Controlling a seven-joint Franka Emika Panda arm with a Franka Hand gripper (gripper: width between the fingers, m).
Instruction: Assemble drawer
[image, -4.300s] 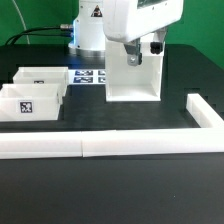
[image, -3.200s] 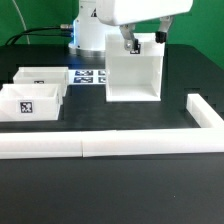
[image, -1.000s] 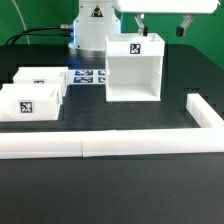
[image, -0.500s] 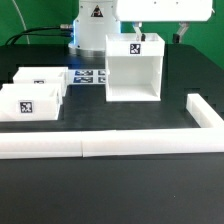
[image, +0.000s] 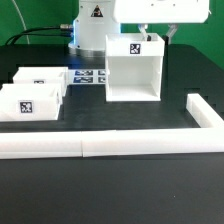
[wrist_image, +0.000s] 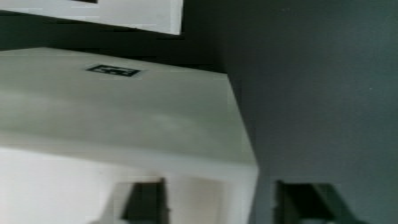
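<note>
1. My gripper (image: 157, 33) is at the casing's top rim, one finger inside the wall and one outside, half open and closing.
2. The casing stands upright on the table (image: 120, 190), open front facing the exterior camera and tag (image: 135, 46) on top.
3. The far tray (image: 42, 77) and near tray (image: 28, 104) sit close together at the exterior view's left, apart from the casing.
4. The marker board (image: 90, 76) lies between the far tray and the casing.
5. Border bars (image: 100, 147) line the front and the exterior view's right.

Bright, even light falls on the tall box casing (image: 133, 72), its inside a bit grey with soft shadow, and my wrist picture of it is blurry, my pincer (wrist_image: 224, 205) dark and fuzzy.
</note>
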